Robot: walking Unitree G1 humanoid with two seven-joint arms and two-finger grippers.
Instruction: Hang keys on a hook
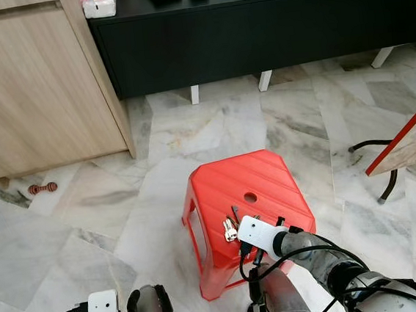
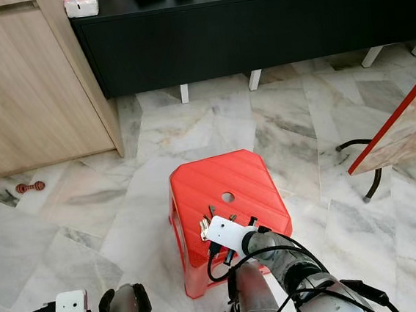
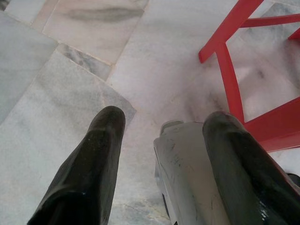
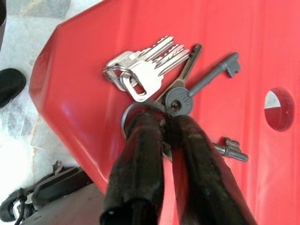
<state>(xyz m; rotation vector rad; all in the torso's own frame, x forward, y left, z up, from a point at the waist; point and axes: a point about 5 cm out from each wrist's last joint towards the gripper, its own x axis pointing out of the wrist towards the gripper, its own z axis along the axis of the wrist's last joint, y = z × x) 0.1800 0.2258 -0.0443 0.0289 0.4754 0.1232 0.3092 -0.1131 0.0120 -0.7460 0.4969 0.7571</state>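
A bunch of keys (image 4: 150,75) lies on top of a red plastic stool (image 1: 232,179): silver keys, dark old-style keys and a metal ring. In the left eye view the keys (image 1: 230,227) sit near the stool's near left edge. My right gripper (image 4: 164,123) reaches down onto them, its two black fingers (image 4: 140,140) pressed together at the ring. My left gripper (image 3: 165,117) hangs low over the marble floor beside the stool's legs, open and holding nothing.
A long black cabinet (image 1: 254,26) on white feet runs along the far wall, with a wooden cupboard (image 1: 32,92) to its left. A small red toy (image 1: 42,188) lies on the floor. At right are a red-edged board (image 1: 412,136) and black curved metal legs.
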